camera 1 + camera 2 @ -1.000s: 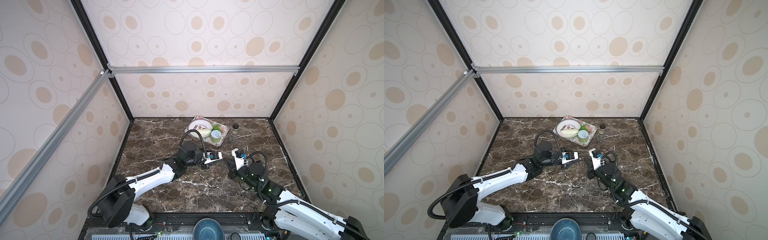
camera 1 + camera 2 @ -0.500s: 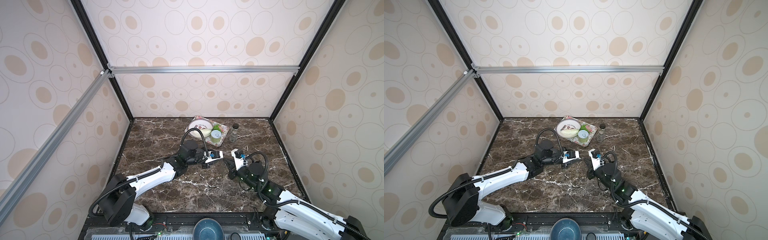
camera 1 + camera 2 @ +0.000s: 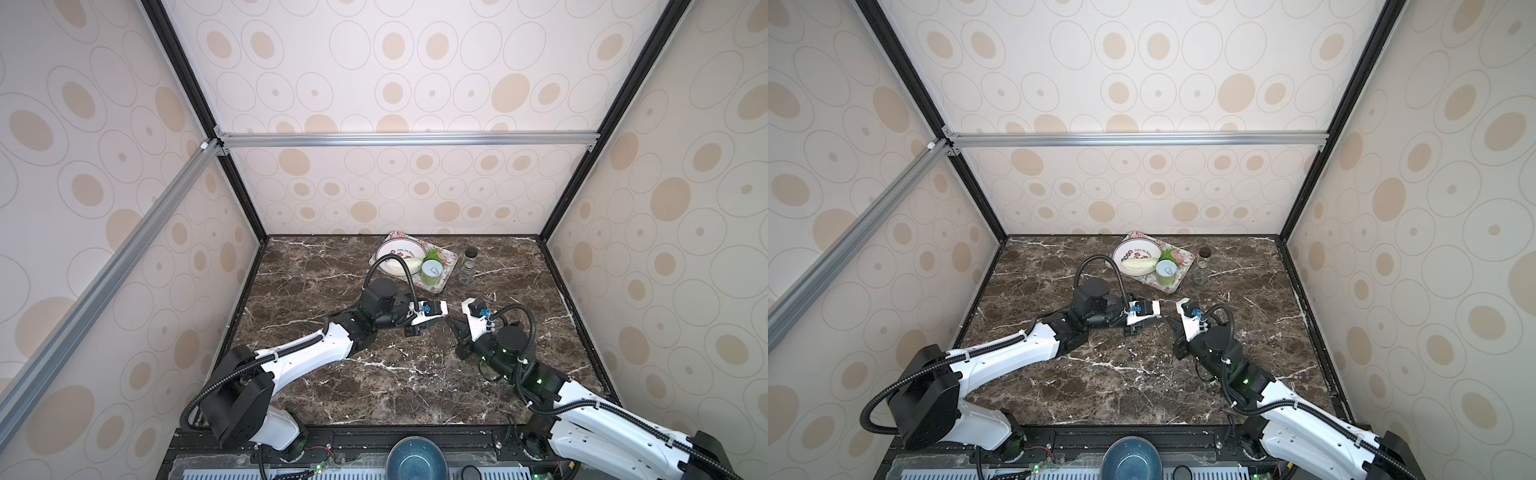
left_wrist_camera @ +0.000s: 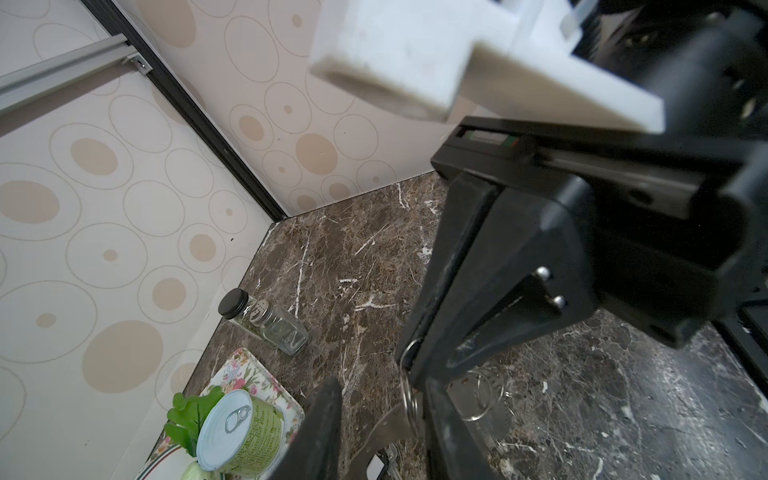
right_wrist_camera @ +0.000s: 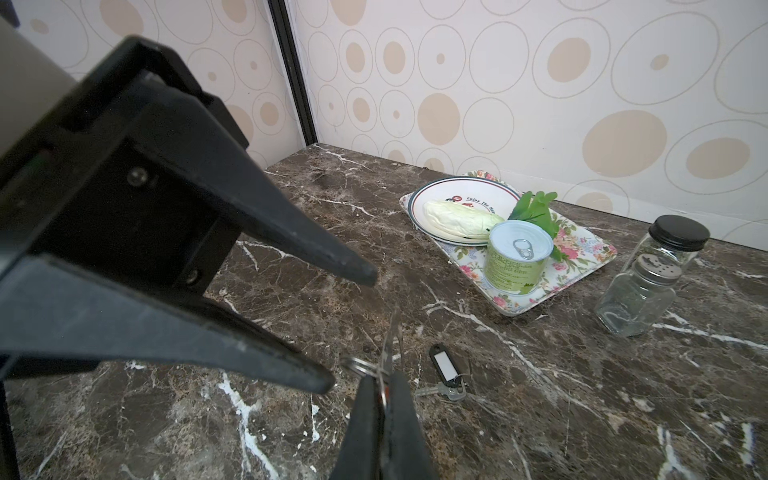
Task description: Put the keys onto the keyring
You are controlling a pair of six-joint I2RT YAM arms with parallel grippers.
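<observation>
In both top views my two grippers meet tip to tip at mid-table, the left gripper (image 3: 446, 321) (image 3: 1160, 318) against the right gripper (image 3: 456, 327) (image 3: 1172, 323). My right gripper (image 5: 384, 380) is shut on the keyring (image 5: 392, 332), a thin grey metal piece seen edge-on, with a small split ring (image 5: 359, 365) beside it. A sliver of red shows between its jaws. My left gripper (image 4: 382, 386) is open, and the keyring (image 4: 388, 422) lies between its fingers. I cannot tell whether they touch it. The black-tagged key (image 5: 444, 368) lies on the marble just beyond.
A floral tray (image 5: 590, 257) at the back holds a plate (image 5: 436, 191) with a pale cabbage piece (image 5: 457, 220), a green can (image 5: 519, 257) and green leaves. A glass shaker jar (image 5: 640, 291) stands right of it. A blue bowl (image 3: 415, 461) sits below the front edge.
Both grippers have barely shifted and stay tip to tip. Neither has opened or shut.
</observation>
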